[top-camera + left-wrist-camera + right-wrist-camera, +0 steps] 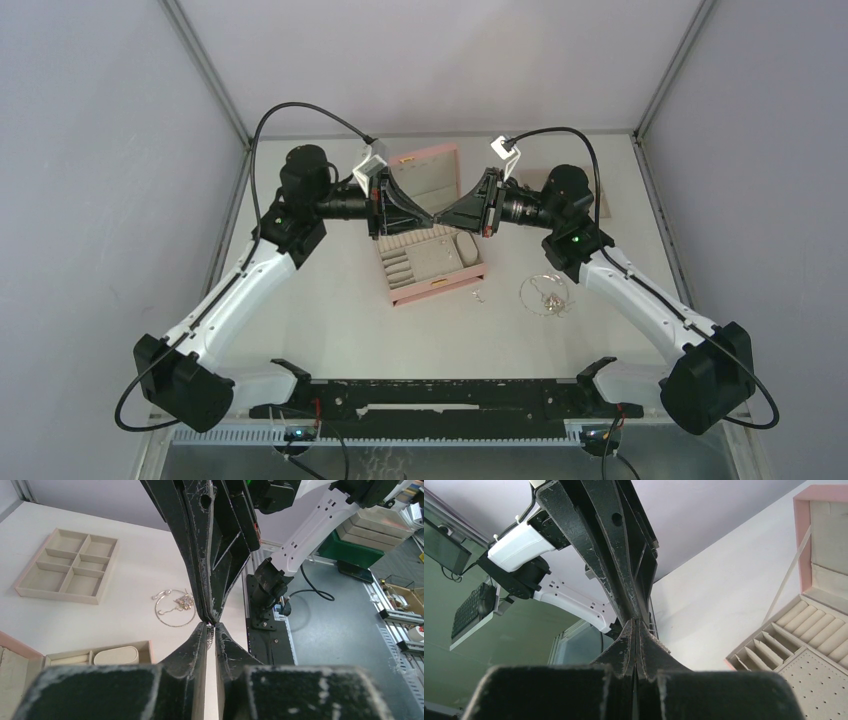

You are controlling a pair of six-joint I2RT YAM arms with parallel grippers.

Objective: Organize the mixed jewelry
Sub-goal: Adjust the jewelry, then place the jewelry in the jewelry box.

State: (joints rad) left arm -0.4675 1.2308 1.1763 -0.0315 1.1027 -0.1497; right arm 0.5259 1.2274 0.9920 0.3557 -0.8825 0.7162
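My two grippers meet tip to tip in the air above the open pink box (436, 283). The left gripper (212, 626) has its jaws drawn close around a tiny silver chain piece (211, 632), which lies against the left jaw's inner face. The same piece hangs from the shut tips of the right gripper (209, 617). In the right wrist view the right gripper (635, 622) is pressed shut and the piece is hidden. A thin looped necklace with small bits (545, 295) lies on the table to the right of the box. Another tiny silver bit (478, 295) lies at the box's front corner.
The box's lid (425, 168) stands open behind the grippers, and its beige ring rolls and compartments (809, 630) lie below. A flat beige compartment tray (67, 565) sits at the back right, partly behind the right arm. A black rail (440, 395) runs along the near edge.
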